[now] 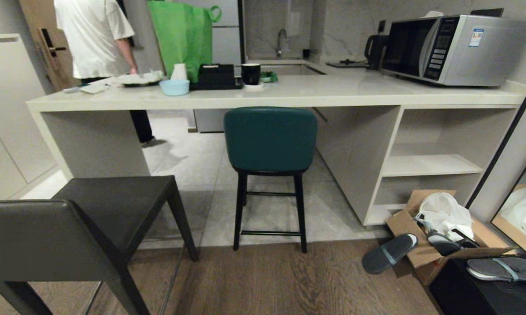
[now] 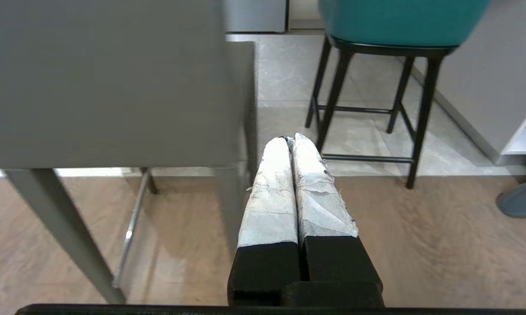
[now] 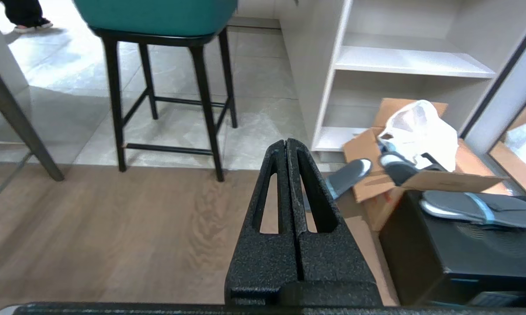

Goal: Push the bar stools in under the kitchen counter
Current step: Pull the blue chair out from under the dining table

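The teal bar stool [image 1: 270, 140] with black legs stands at the kitchen counter [image 1: 289, 98], its seat partly beneath the slab. The dark grey bar stool [image 1: 83, 218] stands nearer to me at the left, on the wood floor, away from the counter. Neither arm shows in the head view. My left gripper [image 2: 289, 139], its fingers wrapped in white tape, is shut on nothing, low beside the grey stool's back [image 2: 105, 83]. My right gripper [image 3: 286, 142], black, is shut and empty above the wood floor, with the teal stool [image 3: 158, 17] ahead of it.
A person in a white shirt [image 1: 94, 39] stands behind the counter's left end. On the counter are a microwave [image 1: 453, 48], a kettle [image 1: 375, 50], a green bag [image 1: 182, 30], a blue bowl [image 1: 174, 86]. A cardboard box [image 1: 442, 232] and slippers [image 1: 389, 253] lie at the right.
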